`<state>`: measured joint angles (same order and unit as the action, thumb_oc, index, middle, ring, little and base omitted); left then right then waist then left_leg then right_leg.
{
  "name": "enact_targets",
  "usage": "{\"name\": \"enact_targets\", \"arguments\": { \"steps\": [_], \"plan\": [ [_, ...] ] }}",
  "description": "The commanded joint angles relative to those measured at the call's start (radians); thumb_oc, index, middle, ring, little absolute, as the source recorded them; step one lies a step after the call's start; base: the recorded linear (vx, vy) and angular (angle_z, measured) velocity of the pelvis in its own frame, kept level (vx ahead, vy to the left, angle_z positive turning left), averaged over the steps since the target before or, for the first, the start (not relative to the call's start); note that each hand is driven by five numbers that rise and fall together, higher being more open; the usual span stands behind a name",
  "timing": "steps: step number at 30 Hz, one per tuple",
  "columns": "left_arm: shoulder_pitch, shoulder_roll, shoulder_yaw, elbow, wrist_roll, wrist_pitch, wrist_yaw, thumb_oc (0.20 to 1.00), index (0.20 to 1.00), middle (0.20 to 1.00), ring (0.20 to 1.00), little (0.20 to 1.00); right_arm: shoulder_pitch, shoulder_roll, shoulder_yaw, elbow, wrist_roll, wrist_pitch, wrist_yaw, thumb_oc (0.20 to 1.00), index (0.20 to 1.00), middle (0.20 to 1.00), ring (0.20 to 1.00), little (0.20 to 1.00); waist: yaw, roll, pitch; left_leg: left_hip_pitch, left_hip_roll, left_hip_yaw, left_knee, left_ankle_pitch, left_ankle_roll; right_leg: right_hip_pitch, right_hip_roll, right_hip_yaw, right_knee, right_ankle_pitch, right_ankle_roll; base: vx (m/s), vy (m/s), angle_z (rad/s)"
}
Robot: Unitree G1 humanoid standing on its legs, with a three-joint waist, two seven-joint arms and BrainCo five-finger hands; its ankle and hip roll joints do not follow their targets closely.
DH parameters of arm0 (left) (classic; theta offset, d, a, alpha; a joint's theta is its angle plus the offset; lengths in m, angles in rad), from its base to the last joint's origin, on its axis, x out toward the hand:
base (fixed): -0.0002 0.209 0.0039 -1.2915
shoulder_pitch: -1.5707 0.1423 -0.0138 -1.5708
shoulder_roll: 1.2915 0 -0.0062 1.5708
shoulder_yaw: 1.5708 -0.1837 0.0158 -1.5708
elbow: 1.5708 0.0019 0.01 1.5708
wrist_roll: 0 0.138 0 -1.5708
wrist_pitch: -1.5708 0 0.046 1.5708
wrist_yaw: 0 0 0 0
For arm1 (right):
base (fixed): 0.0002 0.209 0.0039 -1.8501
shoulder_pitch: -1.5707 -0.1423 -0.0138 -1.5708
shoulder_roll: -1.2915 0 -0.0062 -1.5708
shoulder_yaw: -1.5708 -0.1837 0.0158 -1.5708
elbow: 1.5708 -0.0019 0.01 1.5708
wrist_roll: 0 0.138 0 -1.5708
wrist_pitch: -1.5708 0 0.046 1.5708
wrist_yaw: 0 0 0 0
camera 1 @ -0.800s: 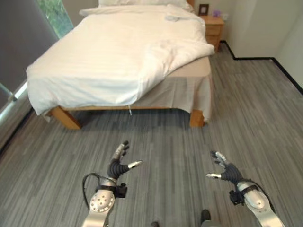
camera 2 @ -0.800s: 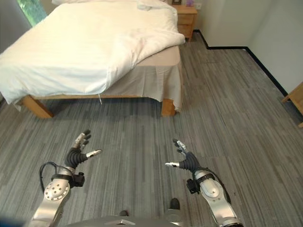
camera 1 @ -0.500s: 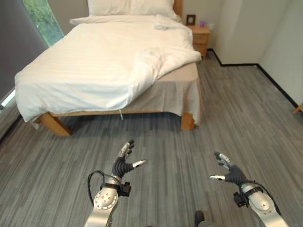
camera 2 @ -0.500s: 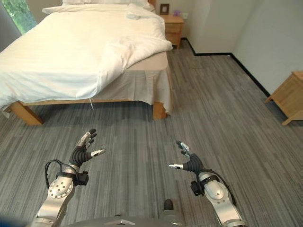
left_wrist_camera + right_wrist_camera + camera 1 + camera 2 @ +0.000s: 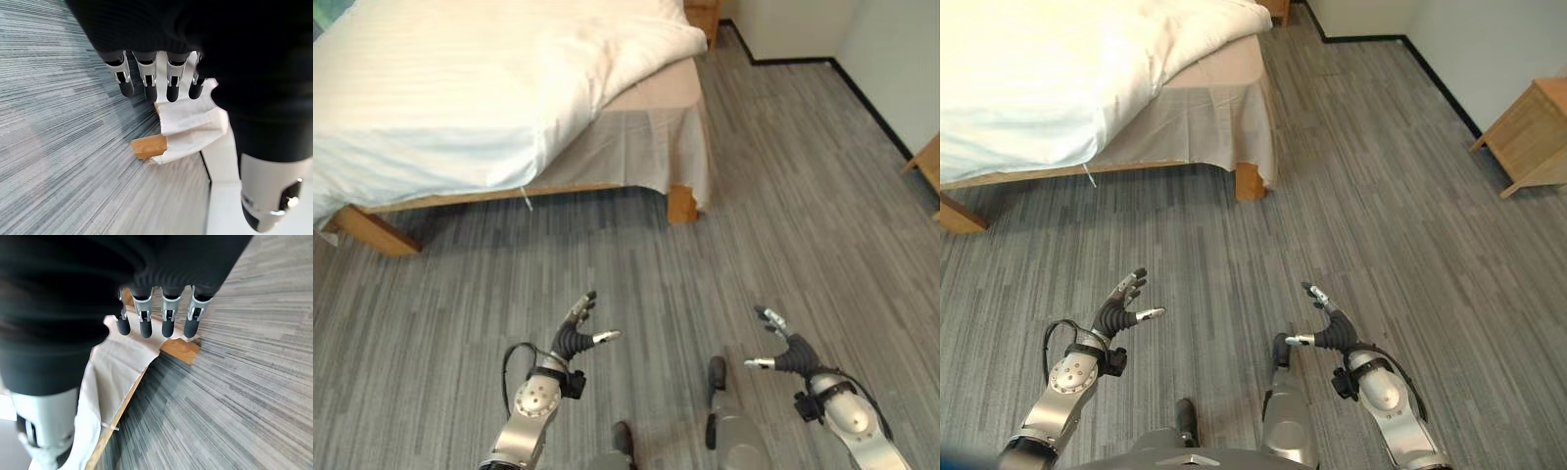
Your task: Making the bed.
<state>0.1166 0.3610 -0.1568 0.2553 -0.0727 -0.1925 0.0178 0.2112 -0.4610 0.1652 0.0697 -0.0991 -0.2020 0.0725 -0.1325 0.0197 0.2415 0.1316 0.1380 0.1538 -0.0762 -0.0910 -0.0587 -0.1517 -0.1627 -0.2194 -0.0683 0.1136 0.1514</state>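
Two hands hover over grey floor [image 5: 803, 196], well short of the bed [image 5: 680, 201] filling the upper left of the frame. The left hand [image 5: 576, 336], lower left of centre, has fingers spread and holds nothing; the right hand [image 5: 783, 350], lower right, is likewise spread and empty. The duvet [image 5: 460, 108] lies rumpled, its corner folded back off the sheet [image 5: 646, 147] near the upper centre, likely the part needing pulling straight.

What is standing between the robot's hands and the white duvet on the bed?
Nothing visible. Bare grey floor lies between the open left hand, the open right hand and the duvet hanging over the bed's foot.
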Motion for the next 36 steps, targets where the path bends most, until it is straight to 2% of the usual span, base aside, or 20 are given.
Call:
{"name": "enact_targets", "arguments": {
  "steps": [1, 2, 3, 5, 8, 9, 11, 14, 18, 20, 22, 25, 26, 27, 29, 30, 31, 32, 34, 36],
  "plan": [
    [-0.033, 0.001, -0.016, -0.126, -0.067, -0.047, -0.015, 1.000, 1.000, 1.000, 1.000, 1.000, -0.082, -0.070, -0.030, -0.055, 0.045, -0.044, -0.024, 1.000, 1.000, 1.000, 1.000, 1.000, 0.010, 0.015, 0.019, 0.001, 0.021, -0.029, 0.504, 0.216, -0.106, 0.009, 0.034, -0.036, -0.007, 0.041, -0.045, 0.60, -0.731, 0.70],
    [-0.053, 0.016, -0.035, -0.139, -0.083, -0.051, -0.031, 1.000, 1.000, 1.000, 1.000, 1.000, -0.090, -0.094, -0.035, -0.080, 0.070, -0.046, -0.027, 1.000, 1.000, 1.000, 1.000, 1.000, 0.033, -0.009, 0.054, -0.116, 0.032, -0.012, 0.675, 0.237, -0.103, 0.072, 0.032, -0.041, -0.019, -0.009, -0.082, 0.22, -0.398, 0.57],
    [-0.054, 0.017, -0.035, -0.138, -0.083, -0.051, -0.031, 1.000, 1.000, 1.000, 1.000, 1.000, -0.091, -0.094, -0.035, -0.080, 0.070, -0.046, -0.026, 1.000, 1.000, 1.000, 1.000, 1.000, 0.032, -0.008, 0.054, -0.120, 0.034, -0.015, 0.680, 0.235, -0.103, 0.071, 0.033, -0.042, -0.019, -0.009, -0.082, 0.39, -0.330, 0.42],
    [-0.063, 0.021, -0.039, -0.161, -0.071, -0.048, -0.035, 1.000, 1.000, 1.000, 1.000, 1.000, -0.092, -0.110, -0.042, -0.075, 0.076, -0.037, -0.023, 1.000, 1.000, 1.000, 1.000, 1.000, 0.046, -0.018, 0.059, -0.151, 0.094, 0.096, 0.630, 0.226, -0.111, 0.127, 0.029, -0.035, -0.019, -0.060, -0.089, 0.54, -0.159, -0.18],
    [-0.056, 0.005, -0.035, -0.162, -0.061, -0.048, -0.030, 1.000, 1.000, 1.000, 1.000, 1.000, -0.094, -0.112, -0.052, -0.081, 0.076, -0.029, -0.019, 1.000, 1.000, 1.000, 1.000, 1.000, 0.067, -0.021, 0.044, -0.237, 0.046, 0.152, 0.450, 0.182, -0.101, 0.181, 0.023, -0.028, -0.019, -0.091, -0.064, 0.45, 0.018, -0.17],
    [-0.037, -0.003, -0.029, -0.163, -0.049, -0.050, -0.026, 1.000, 1.000, 1.000, 1.000, 1.000, -0.086, -0.103, -0.046, -0.074, 0.081, -0.028, -0.010, 1.000, 1.000, 1.000, 1.000, 1.000, 0.077, -0.013, 0.026, -0.224, 0.018, 0.187, 0.219, 0.187, -0.085, 0.213, 0.028, -0.018, -0.019, -0.116, -0.043, 0.65, 0.153, -0.29],
    [-0.018, -0.020, -0.024, -0.150, -0.033, -0.049, -0.019, 1.000, 1.000, 1.000, 1.000, 1.000, -0.080, -0.095, -0.031, -0.056, 0.078, -0.026, -0.004, 1.000, 1.000, 1.000, 1.000, 1.000, 0.086, 0.003, 0.009, -0.221, 0.023, 0.206, 0.037, 0.270, -0.086, 0.262, 0.046, -0.013, -0.019, -0.145, -0.029, 0.68, 0.163, -0.40],
    [-0.003, -0.036, -0.002, -0.139, -0.013, -0.042, 0.013, 1.000, 1.000, 1.000, 1.000, 1.000, -0.076, -0.077, -0.003, -0.022, 0.071, -0.017, 0.001, 1.000, 1.000, 1.000, 1.000, 1.000, 0.106, -0.006, -0.027, -0.284, 0.085, 0.215, -0.011, 0.328, -0.121, 0.390, 0.043, 0.007, -0.019, -0.193, -0.009, 0.82, 0.161, -0.61],
    [-0.013, 0.003, 0.069, -0.150, 0.032, -0.048, 0.086, 1.000, 1.000, 1.000, 1.000, 1.000, -0.059, -0.028, 0.008, 0.006, 0.045, -0.008, -0.009, 1.000, 1.000, 1.000, 1.000, 1.000, 0.109, -0.049, -0.075, -0.231, 0.076, 0.270, -0.011, 0.318, -0.084, 0.441, 0.004, 0.024, 0.015, -0.173, 0.017, 0.53, 0.187, -0.40],
    [-0.033, 0.052, 0.141, -0.192, 0.052, -0.048, 0.139, 1.000, 1.000, 1.000, 1.000, 1.000, -0.044, -0.011, 0.015, 0.015, 0.007, -0.010, -0.010, 1.000, 1.000, 1.000, 1.000, 1.000, 0.120, -0.095, -0.085, -0.171, 0.018, 0.301, -0.011, 0.246, -0.043, 0.386, -0.066, 0.037, 0.237, -0.060, 0.078, 0.50, 0.330, -0.23],
    [-0.069, 0.096, 0.177, -0.199, 0.067, -0.054, 0.186, 1.000, 1.000, 1.000, 1.000, 1.000, -0.055, 0.002, 0.031, 0.020, 0.005, -0.011, -0.005, 1.000, 1.000, 1.000, 1.000, 1.000, 0.106, -0.078, -0.048, -0.109, 0.012, 0.307, -0.011, 0.194, -0.001, 0.166, -0.083, 0.086, 0.580, 0.072, 0.110, 0.31, 0.358, -0.20],
    [-0.108, 0.120, 0.245, -0.223, 0.080, -0.048, 0.242, 1.000, 1.000, 1.000, 1.000, 1.000, -0.084, 0.000, 0.046, 0.031, -0.043, -0.011, -0.010, 1.000, 1.000, 1.000, 1.000, 1.000, 0.080, -0.029, -0.013, -0.054, 0.025, 0.271, -0.011, 0.149, 0.031, 0.024, -0.006, 0.127, 0.953, -0.002, 0.110, 0.29, 0.261, 0.37],
    [-0.118, 0.125, 0.259, -0.222, 0.080, -0.049, 0.261, 1.000, 1.000, 1.000, 1.000, 1.000, -0.084, -0.001, 0.041, 0.037, -0.040, -0.009, -0.011, 1.000, 1.000, 1.000, 1.000, 1.000, 0.062, -0.009, -0.002, -0.046, 0.031, 0.267, -0.011, 0.160, 0.043, -0.035, 0.079, 0.114, 1.042, -0.022, 0.106, 0.40, 0.197, 0.59],
    [-0.118, 0.126, 0.276, -0.239, 0.087, -0.043, 0.265, 1.000, 1.000, 1.000, 1.000, 1.000, -0.067, -0.008, 0.021, 0.030, -0.039, -0.004, 0.001, 1.000, 1.000, 1.000, 1.000, 1.000, 0.043, -0.012, -0.005, -0.028, -0.015, 0.229, -0.011, 0.141, 0.053, -0.051, 0.125, 0.091, 0.996, -0.045, 0.098, 0.30, 0.121, 0.74],
    [-0.123, 0.130, 0.289, -0.243, 0.098, -0.041, 0.276, 1.000, 1.000, 1.000, 1.000, 1.000, -0.059, -0.013, 0.019, 0.036, -0.043, -0.002, 0.003, 1.000, 1.000, 1.000, 1.000, 1.000, 0.031, -0.017, -0.004, -0.023, -0.035, 0.206, -0.011, 0.135, 0.054, -0.042, 0.126, 0.080, 0.931, -0.062, 0.086, 0.30, 0.063, 0.76],
    [-0.130, 0.132, 0.306, -0.248, 0.098, -0.044, 0.282, 1.000, 1.000, 1.000, 1.000, 1.000, -0.050, -0.016, 0.012, 0.036, -0.051, 0.000, 0.006, 1.000, 1.000, 1.000, 1.000, 1.000, 0.032, -0.023, -0.011, -0.023, -0.049, 0.193, -0.011, 0.128, 0.046, -0.034, 0.114, 0.074, 0.803, -0.115, 0.057, 0.49, -0.053, 1.35],
    [-0.134, 0.135, 0.328, -0.250, 0.068, -0.058, 0.277, 1.000, 1.000, 1.000, 1.000, 1.000, -0.039, -0.014, 0.010, 0.055, -0.060, 0.006, 0.005, 1.000, 1.000, 1.000, 1.000, 1.000, 0.035, -0.037, -0.027, -0.016, -0.060, 0.168, -0.011, 0.112, 0.017, 0.005, 0.068, 0.066, 0.459, -0.179, 0.006, 0.37, -0.082, 1.49],
    [-0.133, 0.136, 0.329, -0.250, 0.068, -0.059, 0.276, 1.000, 1.000, 1.000, 1.000, 1.000, -0.039, -0.014, 0.010, 0.055, -0.060, 0.005, 0.005, 1.000, 1.000, 1.000, 1.000, 1.000, 0.032, -0.033, -0.027, -0.017, -0.054, 0.165, -0.011, 0.116, 0.015, 0.015, 0.075, 0.060, 0.439, -0.167, 0.003, 0.40, -0.154, 1.22],
    [-0.171, 0.164, 0.351, -0.213, 0.056, -0.069, 0.283, 1.000, 1.000, 1.000, 1.000, 1.000, -0.011, -0.003, 0.015, 0.075, -0.049, 0.010, 0.006, 1.000, 1.000, 1.000, 1.000, 1.000, 0.026, -0.047, -0.058, 0.019, -0.071, 0.102, -0.011, 0.070, -0.008, 0.101, 0.047, 0.203, 0.027, -0.106, 0.000, 0.40, -0.138, 0.92],
    [-0.174, 0.167, 0.349, -0.193, 0.072, -0.062, 0.300, 1.000, 1.000, 1.000, 1.000, 1.000, -0.010, -0.009, 0.011, 0.089, -0.055, 0.017, 0.009, 1.000, 1.000, 1.000, 1.000, 1.000, 0.037, -0.050, -0.059, 0.028, -0.075, 0.095, -0.011, 0.062, -0.008, 0.120, 0.029, 0.185, -0.016, -0.081, 0.013, 0.23, -0.099, 1.04]
  ]
}}
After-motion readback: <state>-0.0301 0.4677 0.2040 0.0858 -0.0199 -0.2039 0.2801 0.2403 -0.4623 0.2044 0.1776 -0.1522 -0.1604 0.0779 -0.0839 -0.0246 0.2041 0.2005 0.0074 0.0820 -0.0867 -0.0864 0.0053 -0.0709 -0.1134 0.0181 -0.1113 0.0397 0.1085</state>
